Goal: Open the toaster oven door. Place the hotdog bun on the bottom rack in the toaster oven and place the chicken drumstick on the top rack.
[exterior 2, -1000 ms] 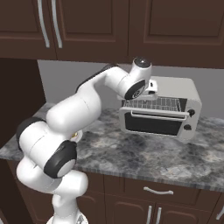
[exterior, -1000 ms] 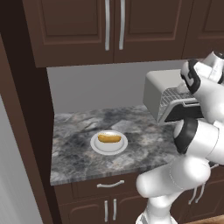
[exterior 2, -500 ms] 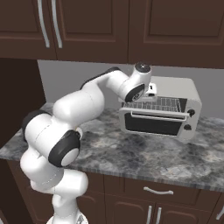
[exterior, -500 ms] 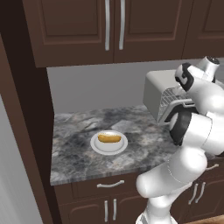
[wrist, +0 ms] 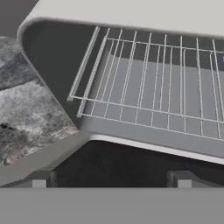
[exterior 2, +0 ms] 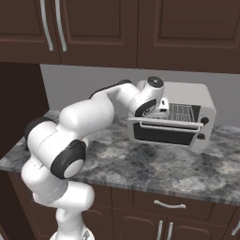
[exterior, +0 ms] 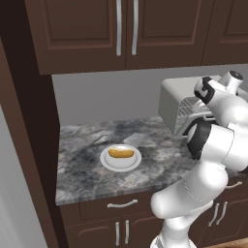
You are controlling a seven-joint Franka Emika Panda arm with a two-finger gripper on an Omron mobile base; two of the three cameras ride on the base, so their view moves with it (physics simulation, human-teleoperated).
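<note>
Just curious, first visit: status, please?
Gripper open, empty, at the toaster oven mouth. Door partly open, racks bare. Bun on plate, untouched. Nothing blocking.

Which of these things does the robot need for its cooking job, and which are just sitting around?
Needed for the job:
- toaster oven, its door partly open
- wire racks inside it
- hotdog bun, waiting on the white plate
- end effector, open and empty at the oven mouth

Just sitting around:
- upper cabinets
- drawers under the counter
</note>
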